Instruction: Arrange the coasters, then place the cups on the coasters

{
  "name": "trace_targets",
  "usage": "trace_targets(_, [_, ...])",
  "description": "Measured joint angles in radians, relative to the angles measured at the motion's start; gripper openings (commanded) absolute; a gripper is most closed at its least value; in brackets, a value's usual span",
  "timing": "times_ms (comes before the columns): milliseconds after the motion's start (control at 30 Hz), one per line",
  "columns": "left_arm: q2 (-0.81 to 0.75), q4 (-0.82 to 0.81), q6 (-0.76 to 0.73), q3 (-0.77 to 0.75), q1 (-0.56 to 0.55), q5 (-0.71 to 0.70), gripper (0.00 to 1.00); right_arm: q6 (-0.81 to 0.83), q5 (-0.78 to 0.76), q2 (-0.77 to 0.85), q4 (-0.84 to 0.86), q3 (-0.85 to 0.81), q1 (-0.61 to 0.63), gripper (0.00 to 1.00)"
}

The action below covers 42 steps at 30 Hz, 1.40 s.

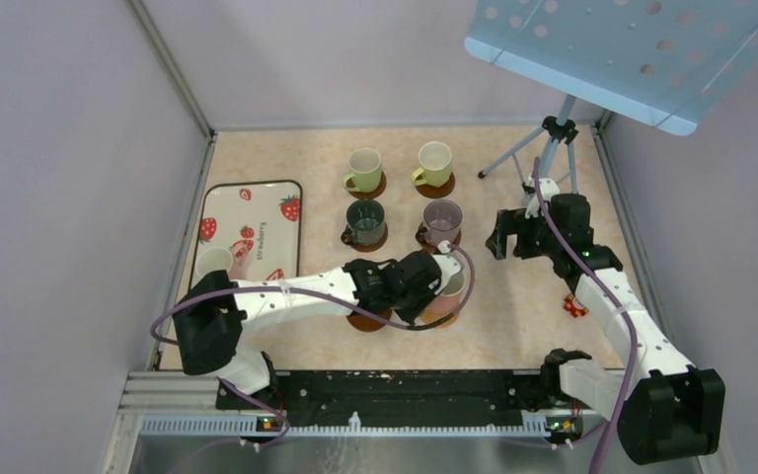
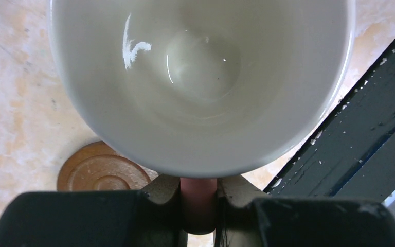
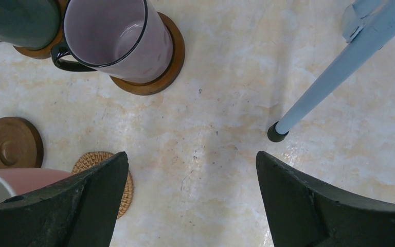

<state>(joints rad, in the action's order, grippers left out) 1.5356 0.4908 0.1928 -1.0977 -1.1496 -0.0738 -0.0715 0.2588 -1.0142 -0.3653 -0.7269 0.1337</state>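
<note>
Left gripper (image 1: 430, 286) has its jaws clamped on the handle of a pink cup (image 2: 200, 82), holding it at the front of the tabletop (image 3: 226, 103) right by the tan coaster (image 3: 95, 160), with a bare brown coaster (image 3: 10, 143) just beside. Whether the cup is touching down, I can't tell. Right gripper (image 3: 191, 164) hovers with jaws wide apart near the mauve cup (image 3: 113, 36), while the other pink cup (image 1: 214, 262) stands on the strawberry tray (image 1: 257, 212).
</note>
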Motion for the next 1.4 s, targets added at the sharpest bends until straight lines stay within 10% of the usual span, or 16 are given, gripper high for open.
trace_targets(767, [0.049,-0.186,0.044,0.128,-0.020,-0.054,0.01,0.001,0.026,0.000,0.018,0.014,-0.001,0.93])
trace_targets(1400, [0.072,-0.254,0.005,0.173,-0.020,-0.028,0.44,0.002,0.025,0.000,0.019,0.014,-0.001,0.93])
